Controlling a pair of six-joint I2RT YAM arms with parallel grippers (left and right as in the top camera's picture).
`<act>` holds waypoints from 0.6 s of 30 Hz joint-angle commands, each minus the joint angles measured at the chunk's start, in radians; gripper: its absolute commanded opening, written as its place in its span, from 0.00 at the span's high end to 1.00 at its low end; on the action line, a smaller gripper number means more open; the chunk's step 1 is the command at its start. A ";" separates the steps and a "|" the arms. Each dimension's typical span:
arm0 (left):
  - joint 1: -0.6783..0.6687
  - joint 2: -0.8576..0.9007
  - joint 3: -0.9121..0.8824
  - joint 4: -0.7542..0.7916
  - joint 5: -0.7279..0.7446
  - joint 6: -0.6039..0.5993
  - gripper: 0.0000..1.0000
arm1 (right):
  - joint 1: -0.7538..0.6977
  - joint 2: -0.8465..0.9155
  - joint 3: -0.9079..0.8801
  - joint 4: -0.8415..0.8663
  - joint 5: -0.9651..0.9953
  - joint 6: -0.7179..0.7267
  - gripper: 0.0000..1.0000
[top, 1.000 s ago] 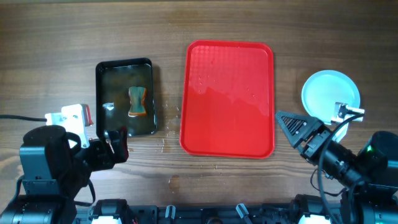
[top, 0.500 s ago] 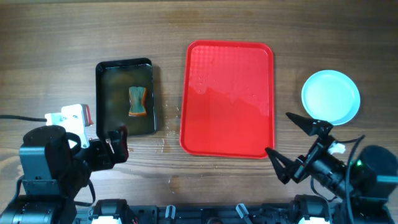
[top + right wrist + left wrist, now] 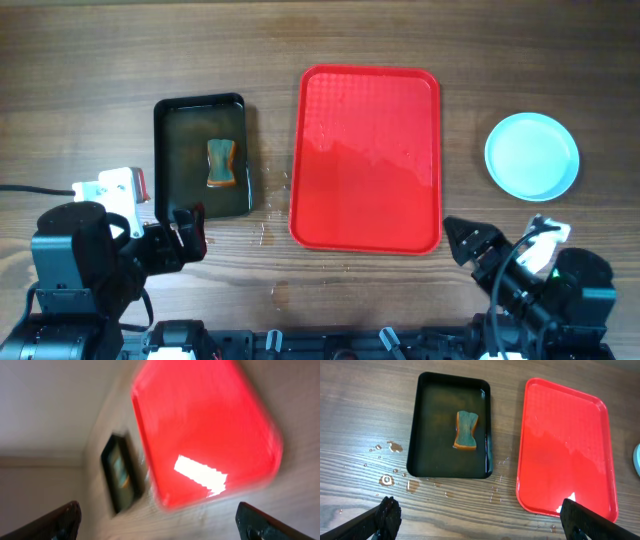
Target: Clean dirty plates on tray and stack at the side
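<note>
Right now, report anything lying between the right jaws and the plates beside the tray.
Nothing visible does. The right gripper, jaws open, is apart from the plates, with only bare table between. The red tray lies off that line.

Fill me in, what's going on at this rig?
Nothing is being handled. The left hand and right hand are both open and empty at the near edge of the table. The red tray is bare apart from a wet sheen. A pale blue plate sits on the table to the right of it; from above I can't tell how many are stacked. The sponge lies in the black tray, which holds murky water.
</note>
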State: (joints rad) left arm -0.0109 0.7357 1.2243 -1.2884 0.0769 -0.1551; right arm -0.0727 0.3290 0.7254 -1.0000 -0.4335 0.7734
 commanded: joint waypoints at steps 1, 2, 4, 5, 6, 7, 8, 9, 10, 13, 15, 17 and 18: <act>0.007 -0.001 0.014 0.000 -0.003 -0.010 0.00 | 0.004 -0.050 -0.005 0.164 0.119 -0.561 0.00; 0.007 -0.001 0.014 0.000 -0.003 -0.010 0.00 | 0.004 -0.060 -0.012 0.206 0.119 -0.625 0.00; 0.007 -0.001 0.014 0.000 -0.003 -0.010 0.00 | 0.004 -0.084 -0.039 0.273 0.119 -0.716 0.00; 0.007 -0.001 0.014 0.000 -0.003 -0.010 0.00 | 0.004 -0.100 -0.065 0.307 0.119 -0.721 0.00; 0.007 -0.001 0.014 0.000 -0.003 -0.010 0.00 | 0.004 -0.122 -0.099 0.347 0.120 -0.721 0.00; 0.007 -0.001 0.014 0.000 -0.003 -0.010 0.00 | 0.003 -0.147 -0.137 0.384 0.119 -0.721 0.00; 0.007 -0.001 0.014 0.000 -0.003 -0.010 0.00 | 0.002 -0.168 -0.166 0.404 0.119 -0.720 0.00; 0.007 -0.001 0.014 0.000 -0.003 -0.010 0.00 | 0.000 -0.204 -0.212 0.432 0.120 -0.721 0.00; 0.007 -0.001 0.014 0.000 -0.003 -0.010 0.00 | 0.000 -0.234 -0.252 0.462 0.124 -0.721 0.00; 0.007 -0.001 0.014 0.000 -0.003 -0.010 0.00 | 0.000 -0.297 -0.358 0.542 0.123 -0.737 0.00; 0.007 -0.001 0.014 0.000 -0.003 -0.010 0.00 | 0.000 -0.323 -0.414 0.579 0.123 -0.779 0.00; 0.007 -0.001 0.014 0.000 -0.003 -0.010 0.00 | 0.000 -0.325 -0.456 0.611 0.123 -0.802 0.00; 0.007 -0.001 0.014 0.000 -0.003 -0.010 0.00 | 0.000 -0.326 -0.484 0.643 0.123 -0.801 0.00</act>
State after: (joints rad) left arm -0.0113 0.7357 1.2243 -1.2884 0.0769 -0.1551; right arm -0.0727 0.0254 0.3023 -0.4068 -0.3260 0.0360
